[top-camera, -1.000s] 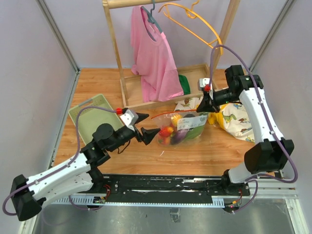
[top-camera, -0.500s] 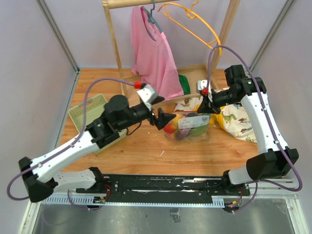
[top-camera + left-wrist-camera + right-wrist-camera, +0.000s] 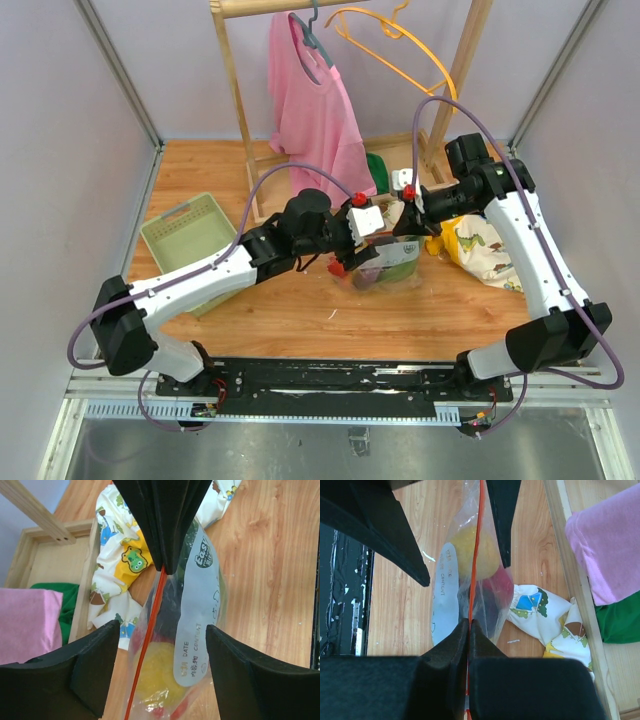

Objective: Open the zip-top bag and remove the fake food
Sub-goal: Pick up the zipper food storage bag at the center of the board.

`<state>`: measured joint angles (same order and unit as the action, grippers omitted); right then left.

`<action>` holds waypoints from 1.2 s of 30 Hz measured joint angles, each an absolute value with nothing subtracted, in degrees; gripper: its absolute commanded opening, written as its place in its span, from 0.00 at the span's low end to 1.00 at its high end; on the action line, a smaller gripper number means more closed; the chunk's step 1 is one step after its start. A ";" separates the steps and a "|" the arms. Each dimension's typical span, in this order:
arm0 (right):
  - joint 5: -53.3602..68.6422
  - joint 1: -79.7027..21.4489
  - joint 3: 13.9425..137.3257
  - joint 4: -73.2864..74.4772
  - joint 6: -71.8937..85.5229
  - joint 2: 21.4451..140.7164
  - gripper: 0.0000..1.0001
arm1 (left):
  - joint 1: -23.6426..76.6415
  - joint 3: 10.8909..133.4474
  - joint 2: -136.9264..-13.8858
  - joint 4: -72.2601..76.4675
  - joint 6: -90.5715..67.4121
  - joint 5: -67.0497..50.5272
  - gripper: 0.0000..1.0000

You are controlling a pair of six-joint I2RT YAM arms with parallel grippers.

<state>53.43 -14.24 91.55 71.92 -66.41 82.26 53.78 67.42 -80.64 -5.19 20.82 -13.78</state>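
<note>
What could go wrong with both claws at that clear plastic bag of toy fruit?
The open left claw straddles the whole orange-red zipper strip of the clear crinkly zip-top bag; closing may pinch both sides, keeping it sealed. The shut right claw holds only that thin strip, which might slip free.

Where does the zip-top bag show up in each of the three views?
Top external: zip-top bag just right of centre.
Left wrist: zip-top bag in the centre, down to the bottom edge.
Right wrist: zip-top bag in the centre, rising from the shut right gripper to the top edge.
Shared landmark: dinosaur-print cloth, beside the bag in all three.
</note>
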 measured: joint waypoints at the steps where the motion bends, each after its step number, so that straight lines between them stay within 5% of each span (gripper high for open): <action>1: 53.43 -14.50 91.55 71.85 -66.35 82.26 0.01 | 53.78 67.44 -81.03 -4.97 21.32 -14.11 0.61; 6: 53.45 -14.85 91.55 71.81 -66.22 82.11 0.01 | 53.78 67.44 -82.41 -3.92 22.55 -15.09 0.50; 10: 53.45 -14.90 91.55 71.81 -66.24 81.84 0.01 | 53.78 67.37 -82.78 -2.52 22.79 -15.16 0.15; 13: 53.43 -15.05 91.42 71.81 -66.26 81.52 0.01 | 53.76 67.02 -82.81 -1.13 22.50 -15.16 0.01; 17: 53.30 -15.38 91.31 71.81 -66.26 81.10 0.06 | 53.56 66.24 -82.83 0.36 21.52 -15.22 0.00; 22: 54.06 -15.46 91.48 71.50 -64.49 80.60 0.43 | 51.33 62.76 -82.19 4.89 16.34 -17.72 0.00; 28: 62.41 -11.00 96.71 71.33 -60.73 80.14 0.68 | 48.82 52.51 -77.03 12.45 7.88 -19.00 0.00; 36: 77.82 -1.87 93.06 64.77 -53.15 77.97 0.73 | 48.86 40.99 -67.57 23.07 -0.64 -18.00 0.00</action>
